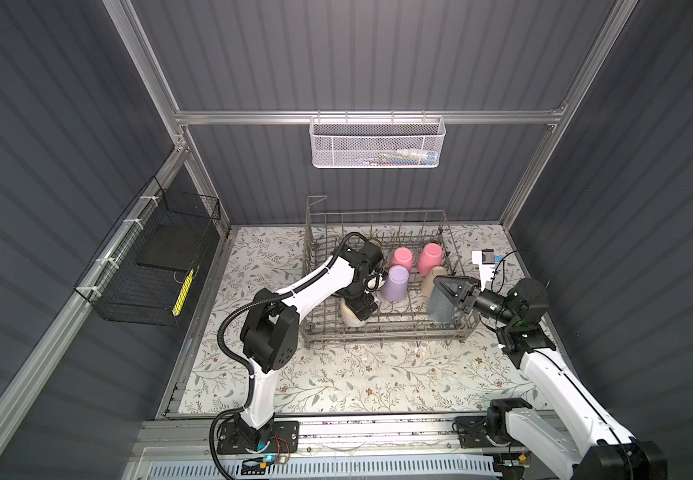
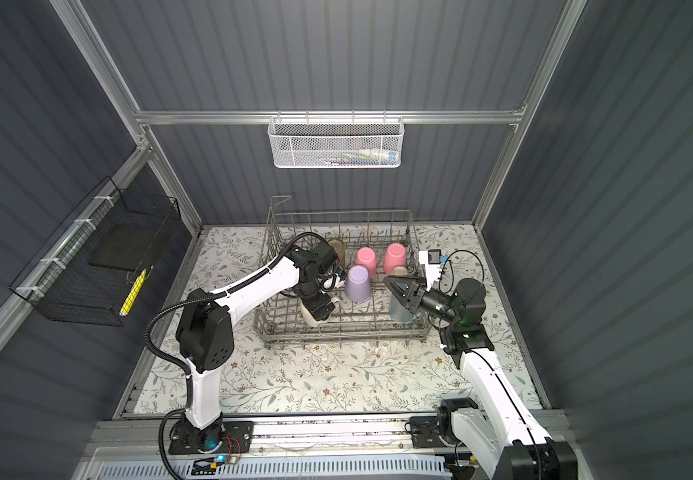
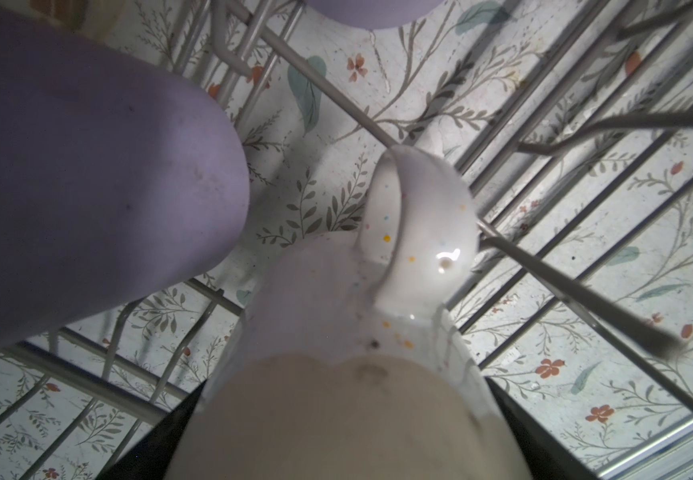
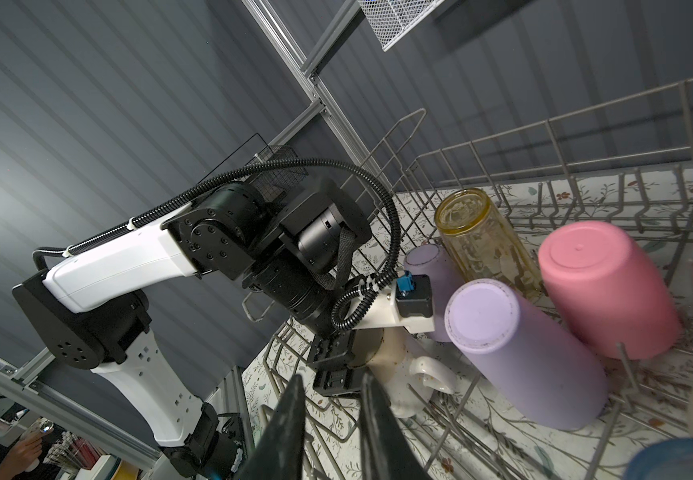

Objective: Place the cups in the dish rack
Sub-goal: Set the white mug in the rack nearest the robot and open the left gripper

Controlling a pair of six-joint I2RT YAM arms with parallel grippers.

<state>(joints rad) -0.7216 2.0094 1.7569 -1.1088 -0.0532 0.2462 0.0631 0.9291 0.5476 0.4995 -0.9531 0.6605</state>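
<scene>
**Left gripper** (image 1: pixel 357 311): The fingers (image 3: pixel 157 444) are spread wide and set against opposite sides of the speckled mug (image 3: pixel 378 332), clasping it. The mug sits low in the front-left part of the dish rack (image 1: pixel 386 332). Its unglazed base faces the left wrist camera and its handle points toward the rack's middle. A lilac cup (image 3: pixel 87 166) stands just beside it.

**Right gripper** (image 1: pixel 444 291): The fingers (image 4: pixel 286 424) stand a narrow gap apart with nothing between them. The gripper hangs over the rack's front-right corner, above the blue tumbler (image 1: pixel 440 309), which stands inside that corner.

**Rack contents:**
- Bottom up, toward the back: two pink cups (image 1: pixel 402 258) (image 1: pixel 430 257).
- Bottom up, in front of the left pink cup: a second lilac cup (image 1: pixel 395 283).
- Between the right pink cup and the blue tumbler: a beige cup (image 1: pixel 432 278).
- Behind the left arm's wrist, bottom up: a yellow tumbler (image 4: pixel 481 241).

The rack rests on a floral mat (image 1: pixel 336 382).
</scene>
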